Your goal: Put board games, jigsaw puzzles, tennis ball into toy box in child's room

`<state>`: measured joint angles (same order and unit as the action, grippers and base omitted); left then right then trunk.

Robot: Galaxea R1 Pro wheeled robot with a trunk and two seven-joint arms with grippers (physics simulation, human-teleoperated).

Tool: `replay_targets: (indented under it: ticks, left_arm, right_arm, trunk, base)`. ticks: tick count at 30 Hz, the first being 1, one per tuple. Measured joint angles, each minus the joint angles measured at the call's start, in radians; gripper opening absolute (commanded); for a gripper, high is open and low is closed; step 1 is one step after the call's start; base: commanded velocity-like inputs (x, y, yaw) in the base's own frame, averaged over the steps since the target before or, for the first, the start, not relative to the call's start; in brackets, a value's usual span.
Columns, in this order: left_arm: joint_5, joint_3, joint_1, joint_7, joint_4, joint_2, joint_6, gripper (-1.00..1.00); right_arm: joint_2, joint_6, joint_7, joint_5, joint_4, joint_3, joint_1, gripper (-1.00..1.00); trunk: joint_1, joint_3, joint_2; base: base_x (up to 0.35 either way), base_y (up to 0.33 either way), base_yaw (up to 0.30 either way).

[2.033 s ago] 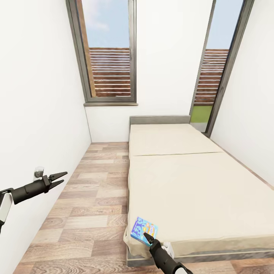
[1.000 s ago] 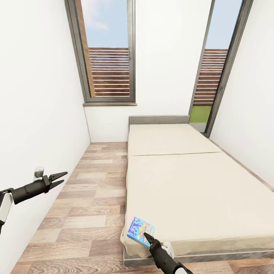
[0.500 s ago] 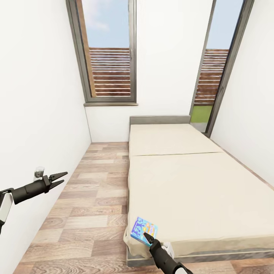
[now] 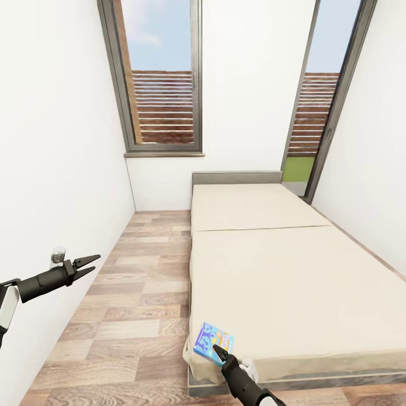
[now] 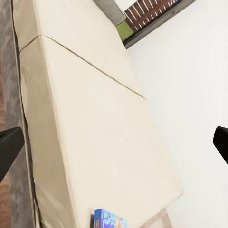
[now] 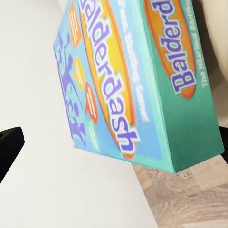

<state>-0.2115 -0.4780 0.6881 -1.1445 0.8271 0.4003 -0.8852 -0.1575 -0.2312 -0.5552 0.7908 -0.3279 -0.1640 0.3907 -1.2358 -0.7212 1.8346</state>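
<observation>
A blue board game with cartoon print lies on the near left corner of the bed, its edge hanging over the mattress. The tip of my right gripper is right at its near edge. In the right wrist view the game box looms close; one dark finger stands wide off to one side and the other is hidden behind the box. My left gripper hangs open over the floor by the left wall, holding nothing. The left wrist view looks across the bed to the board game.
A strip of wood plank floor runs between the white left wall and the bed. The grey headboard stands under two tall dark-framed windows. A small grey fixture sits on my left arm near the gripper.
The head view shifted slightly a second ago and has come back. Both arms and the board game hold their places.
</observation>
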Motion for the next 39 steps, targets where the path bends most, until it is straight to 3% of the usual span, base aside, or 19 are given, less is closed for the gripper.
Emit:
replay_targets:
  ticks: [12,13,36,39]
  left_arm:
    - [0.0,0.0,0.0,0.0,0.0,0.0,0.001,1.0]
    - [0.0,0.0,0.0,0.0,0.0,0.0,0.001,1.0]
    - [-0.001,0.0,0.0,-0.001,0.0,-0.001,0.0,1.0]
    - [-0.001,0.0,0.0,0.0,0.0,-0.001,0.0,1.0]
  right_arm:
    - [0.0,0.0,0.0,0.0,0.0,0.0,0.0,1.0]
    - [0.0,0.0,0.0,0.0,0.0,0.0,0.0,-1.0]
    - [0.0,0.0,0.0,0.001,0.0,0.002,0.0,-1.0]
    - [0.0,0.0,-0.001,0.0,0.0,0.001,0.0,-1.0]
  trunk:
    - [0.0,0.0,0.0]
    - [0.0,0.0,0.0]
    - [0.0,0.0,0.0]
    - [0.011,0.009,-0.021]
  base:
    - [0.012,0.0,0.0]
    - [0.0,0.0,0.0]
    - [0.0,0.0,0.0]
    - [0.0,0.0,0.0]
